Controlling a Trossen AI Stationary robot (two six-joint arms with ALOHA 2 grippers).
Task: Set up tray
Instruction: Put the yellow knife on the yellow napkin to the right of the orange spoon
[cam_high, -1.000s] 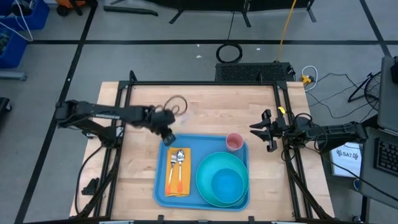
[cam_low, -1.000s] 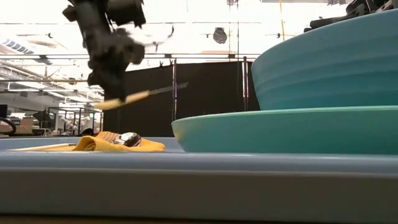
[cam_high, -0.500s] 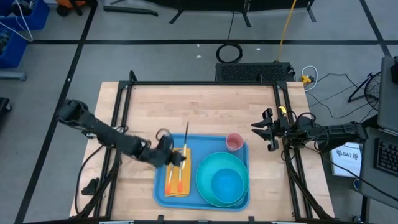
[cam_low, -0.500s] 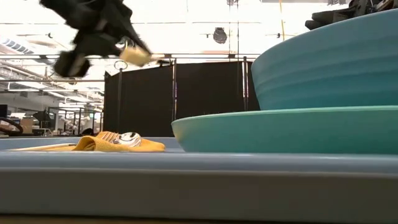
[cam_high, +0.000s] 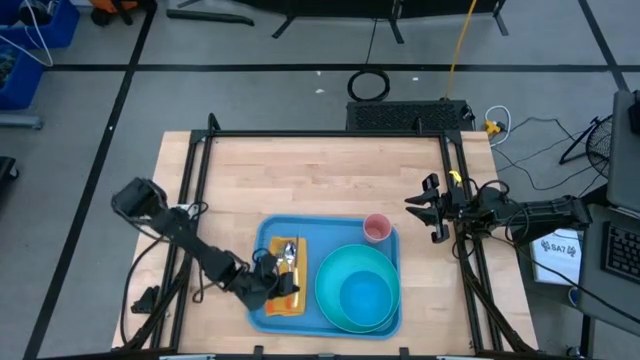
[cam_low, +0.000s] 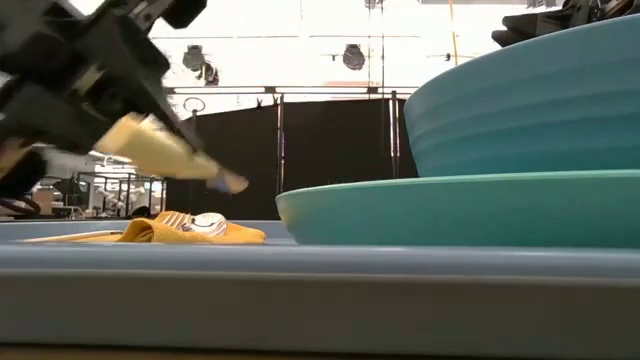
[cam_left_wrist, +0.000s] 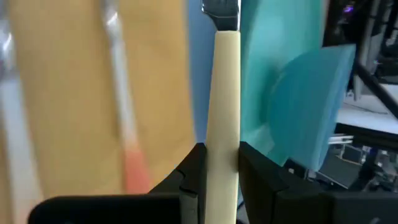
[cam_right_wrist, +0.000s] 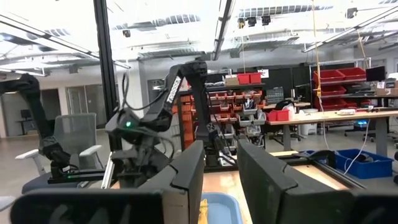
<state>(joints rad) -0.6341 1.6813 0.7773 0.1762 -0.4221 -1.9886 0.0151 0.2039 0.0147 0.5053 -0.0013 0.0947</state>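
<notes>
The blue tray (cam_high: 390, 238) lies at the table's near middle. On its left part a yellow-orange napkin (cam_high: 284, 300) carries a fork and a spoon (cam_high: 289, 252). A turquoise bowl (cam_high: 362, 295) sits in a turquoise plate (cam_low: 450, 205) on its right part, and a pink cup (cam_high: 377, 228) stands at the far right corner. My left gripper (cam_high: 278, 283) hovers low over the napkin, shut on a cream-handled knife (cam_left_wrist: 222, 106). My right gripper (cam_high: 432, 210) waits open at the table's right edge. My left gripper pinches the knife's cream handle (cam_left_wrist: 222, 140) between its two fingers (cam_left_wrist: 194, 168), which reach across the handle. The metal blade (cam_left_wrist: 221, 11) sticks out to one side of the fingers. In the low view the knife (cam_low: 165, 150) is lifted clear and slants down over the napkin.
The plate's rim lies close to the right of the napkin (cam_left_wrist: 93, 93). Bare wooden table (cam_high: 320, 170) stretches beyond the tray's far side. A metal frame (cam_high: 330, 133) runs round the table. The left arm (cam_high: 190, 245) reaches in over the near left edge.
My left gripper has travelled from the tray's far left corner toward the near edge and come down low over the napkin, staying shut on the knife. The knife has turned with it and now slants downward over the napkin.
</notes>
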